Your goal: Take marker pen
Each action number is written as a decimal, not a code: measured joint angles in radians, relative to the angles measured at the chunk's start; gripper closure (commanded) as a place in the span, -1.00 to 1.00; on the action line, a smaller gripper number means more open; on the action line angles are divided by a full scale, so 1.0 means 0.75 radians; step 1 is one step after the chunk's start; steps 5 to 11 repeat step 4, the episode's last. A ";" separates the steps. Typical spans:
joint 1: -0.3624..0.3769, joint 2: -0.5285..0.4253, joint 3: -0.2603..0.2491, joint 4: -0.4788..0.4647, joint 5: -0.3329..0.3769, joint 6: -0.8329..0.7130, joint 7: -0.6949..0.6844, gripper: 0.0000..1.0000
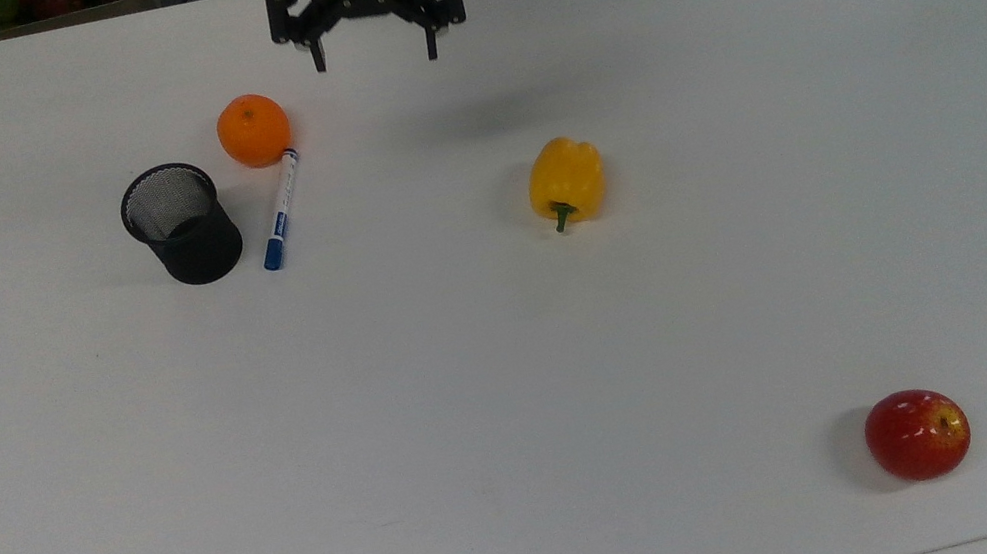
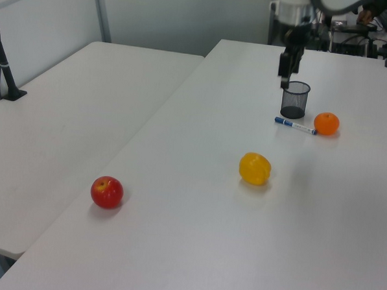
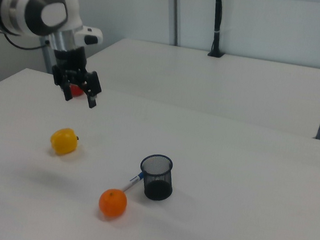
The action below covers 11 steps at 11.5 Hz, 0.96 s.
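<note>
The marker pen (image 1: pixel 281 210) lies flat on the white table between the black mesh cup (image 1: pixel 180 225) and the orange (image 1: pixel 253 130), its white end touching the orange and its blue cap pointing to the top view's bottom. It also shows as marker pen (image 2: pixel 296 126) and marker pen (image 3: pixel 133 181). My gripper (image 1: pixel 373 56) hangs open and empty high above the table, well away from the pen, toward the top view's upper middle. The left view has the gripper (image 2: pixel 285 73) above the cup (image 2: pixel 294 99); the right view has the gripper (image 3: pixel 80 98) raised over the yellow pepper (image 3: pixel 64 141).
A yellow bell pepper (image 1: pixel 566 181) lies right of the pen in the top view. A red apple (image 1: pixel 917 434) sits near the top view's bottom right. A second white table (image 2: pixel 72 106) stands beside this one in the left view.
</note>
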<state>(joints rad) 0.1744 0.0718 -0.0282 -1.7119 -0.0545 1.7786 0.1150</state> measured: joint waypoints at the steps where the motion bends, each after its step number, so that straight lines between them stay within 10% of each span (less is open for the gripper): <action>1: -0.001 -0.056 -0.003 0.002 -0.002 -0.067 -0.019 -1.00; 11: -0.016 -0.178 -0.016 0.001 -0.004 -0.183 -0.075 -1.00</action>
